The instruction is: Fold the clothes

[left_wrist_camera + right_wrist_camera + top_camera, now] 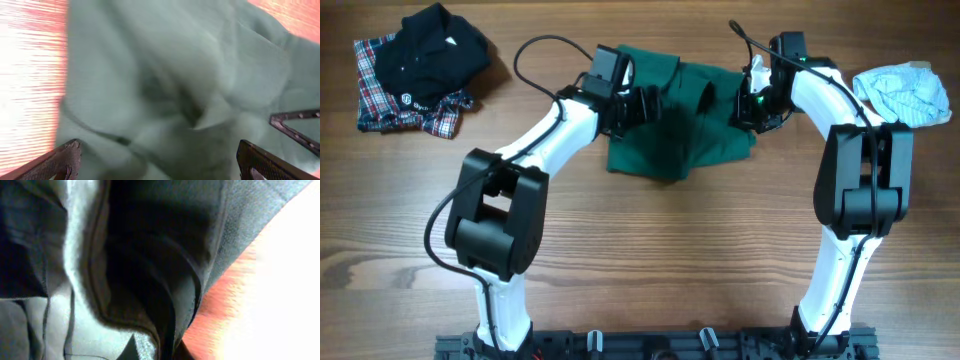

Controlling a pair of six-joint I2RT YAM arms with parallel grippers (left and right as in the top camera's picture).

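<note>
Where the table (650, 250) runs along its far edge, you have three separate heaps of fabric. The one green garment (695, 135) lies crumpled at the far middle, between your two arms. At the far left corner, one black shirt (435, 45) sits on top of one plaid shirt (380, 100). At the far right, one pale cloth (905, 95) lies just beside your right arm, well apart from the green garment.

Both of your grippers are down at the garment, one on each side. Your left gripper (648, 100) hangs over the garment's left part with its two fingers (65, 157) spread wide. Green fabric fills the gap between them and nothing is pinched. Your right gripper (753, 105) is at the garment's right edge with its fingers drawn tight together. Its wrist view is filled with dark bunched folds that gather at the bottom middle, so it has a fold of the garment in its grip.
</note>
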